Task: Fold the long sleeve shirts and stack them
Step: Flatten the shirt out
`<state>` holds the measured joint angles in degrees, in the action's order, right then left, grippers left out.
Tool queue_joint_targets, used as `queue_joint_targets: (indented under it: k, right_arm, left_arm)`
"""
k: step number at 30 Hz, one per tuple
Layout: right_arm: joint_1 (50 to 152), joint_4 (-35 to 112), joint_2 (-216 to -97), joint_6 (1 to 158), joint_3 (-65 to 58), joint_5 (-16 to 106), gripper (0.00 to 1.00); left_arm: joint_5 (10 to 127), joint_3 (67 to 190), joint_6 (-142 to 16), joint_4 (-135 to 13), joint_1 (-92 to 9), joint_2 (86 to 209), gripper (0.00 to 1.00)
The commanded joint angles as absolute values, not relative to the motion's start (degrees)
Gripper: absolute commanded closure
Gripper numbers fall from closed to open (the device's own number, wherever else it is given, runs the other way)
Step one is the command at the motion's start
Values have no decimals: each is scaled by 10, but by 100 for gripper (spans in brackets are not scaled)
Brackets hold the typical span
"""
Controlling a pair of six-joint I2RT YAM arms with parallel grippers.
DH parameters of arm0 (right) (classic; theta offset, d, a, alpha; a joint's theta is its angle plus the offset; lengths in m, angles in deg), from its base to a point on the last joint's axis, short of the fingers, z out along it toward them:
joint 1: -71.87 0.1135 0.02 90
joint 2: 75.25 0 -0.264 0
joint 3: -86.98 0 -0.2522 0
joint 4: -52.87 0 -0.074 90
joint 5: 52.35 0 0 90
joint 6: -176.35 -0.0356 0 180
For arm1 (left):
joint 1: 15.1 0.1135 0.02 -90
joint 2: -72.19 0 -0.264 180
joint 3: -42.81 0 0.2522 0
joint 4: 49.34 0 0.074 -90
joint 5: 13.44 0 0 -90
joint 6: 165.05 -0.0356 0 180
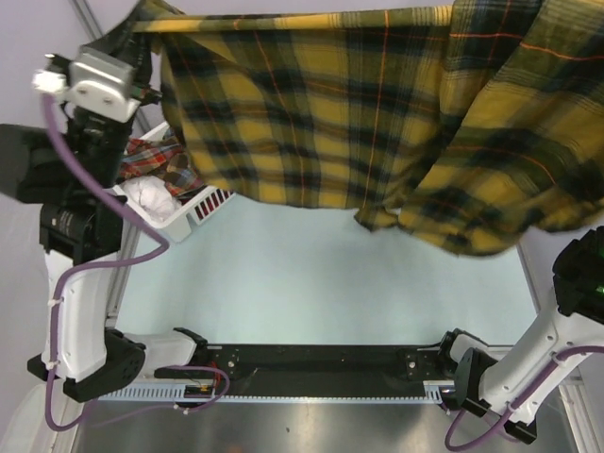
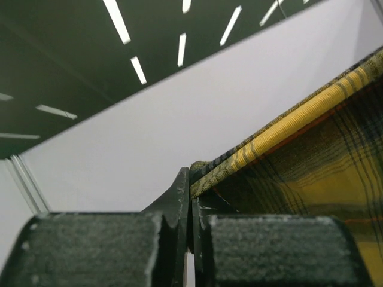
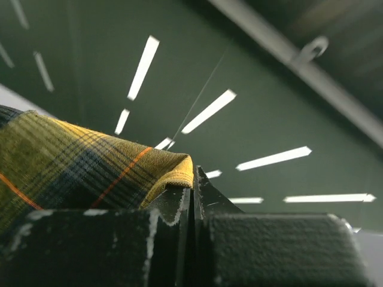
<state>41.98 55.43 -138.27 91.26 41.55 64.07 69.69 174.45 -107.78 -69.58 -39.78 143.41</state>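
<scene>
1. Top view: you have one plaid shirt (image 1: 311,104), mustard and black, stretched wide across the top of the frame. It hangs well above the bench (image 1: 311,283), and its lower edge sags and bunches at right. The left claw (image 1: 142,26) is at its upper left corner. The white basket (image 1: 193,215) at left holds one reddish plaid cloth (image 1: 156,160) and something white. You can't tell whether either is a shirt.
2. Left wrist view: the left claw is pressed together, pinching the shirt's thick yellow edge band. The cloth looks soft, light and limp, so expect droop, not stiffness.
3. Right wrist view: the right claw (image 3: 192,179) is pressed together, pinching a folded edge of the shirt. Take hold at seams or corners, since the doubled cloth there likely slips less. That makes two claws, both on the one shirt.
</scene>
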Motion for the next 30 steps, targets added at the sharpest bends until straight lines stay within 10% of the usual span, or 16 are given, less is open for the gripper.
queue_joint_targets:
  k: [1,10,23,30]
  right_arm:
    - [410,581,-1468,965,508,536,100]
    - [410,607,-1542,968,578,546,100]
    - [426,531,-1370,1030,-97,823,100]
    - [492,550,-1499,1152,-228,727,100]
  left_arm:
    - [718,1814,-1041,-671,-383,1456,100]
    - [732,1914,-1051,-667,-383,1513,100]
    - [625,1364,-1067,-633,-383,1485,100]
    - [609,1378,-1092,-608,-382,1727,100]
